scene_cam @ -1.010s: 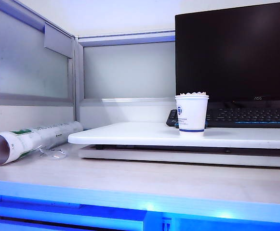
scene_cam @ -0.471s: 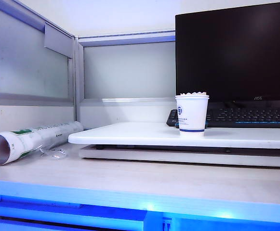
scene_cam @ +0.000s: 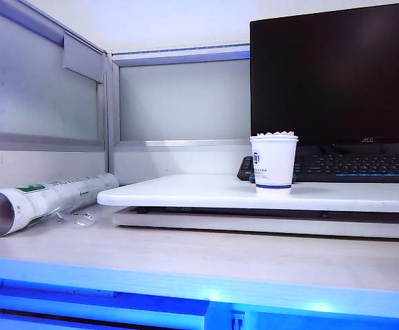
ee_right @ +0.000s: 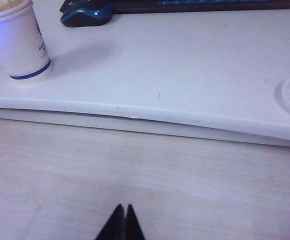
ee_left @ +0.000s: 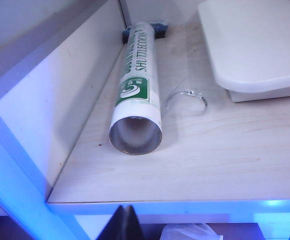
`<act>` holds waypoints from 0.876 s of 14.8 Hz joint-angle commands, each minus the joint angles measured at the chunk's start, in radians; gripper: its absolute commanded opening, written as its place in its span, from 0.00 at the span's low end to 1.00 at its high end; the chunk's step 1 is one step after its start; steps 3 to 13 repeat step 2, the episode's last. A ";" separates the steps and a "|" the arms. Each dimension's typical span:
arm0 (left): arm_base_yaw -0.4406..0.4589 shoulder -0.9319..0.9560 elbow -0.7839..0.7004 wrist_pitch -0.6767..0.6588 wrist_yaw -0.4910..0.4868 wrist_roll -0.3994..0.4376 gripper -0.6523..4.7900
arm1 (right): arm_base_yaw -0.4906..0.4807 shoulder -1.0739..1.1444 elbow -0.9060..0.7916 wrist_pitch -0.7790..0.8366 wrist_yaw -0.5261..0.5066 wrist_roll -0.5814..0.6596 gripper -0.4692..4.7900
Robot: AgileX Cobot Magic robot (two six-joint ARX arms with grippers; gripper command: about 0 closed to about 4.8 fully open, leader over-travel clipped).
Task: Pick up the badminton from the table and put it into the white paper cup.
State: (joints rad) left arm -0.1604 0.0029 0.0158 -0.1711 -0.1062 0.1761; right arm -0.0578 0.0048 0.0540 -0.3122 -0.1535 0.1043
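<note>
The white paper cup [scene_cam: 273, 163] stands upright on the white table [scene_cam: 206, 189], in front of the keyboard. White feather tips of the badminton [scene_cam: 273, 133] poke just above the cup's rim; the rest of it is hidden inside. The right wrist view shows the cup [ee_right: 19, 45] with the badminton's feathers [ee_right: 2, 7] at its mouth. My right gripper [ee_right: 124, 205] is shut and empty, over the wood-grain desk short of the table's edge [ee_right: 149, 117]. My left gripper [ee_left: 125, 206] is shut and empty, back past the desk's front edge. Neither gripper shows in the exterior view.
A long paper tube [scene_cam: 41, 199] with green print lies on the desk at the left by the partition, its open end [ee_left: 135, 136] toward my left gripper. A clear plastic loop [ee_left: 187, 97] lies beside it. A monitor [scene_cam: 333, 72], keyboard [scene_cam: 357, 165] and mouse [ee_right: 85, 15] stand behind the cup.
</note>
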 commanded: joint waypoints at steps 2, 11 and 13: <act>0.000 0.001 -0.008 -0.007 -0.002 0.003 0.11 | 0.000 -0.003 -0.003 0.006 -0.002 -0.004 0.08; 0.000 0.001 -0.008 -0.007 -0.002 0.003 0.11 | 0.000 -0.003 -0.003 0.006 -0.002 -0.004 0.08; 0.000 0.001 -0.008 -0.007 -0.002 0.003 0.11 | 0.000 -0.003 -0.003 0.006 -0.002 -0.004 0.08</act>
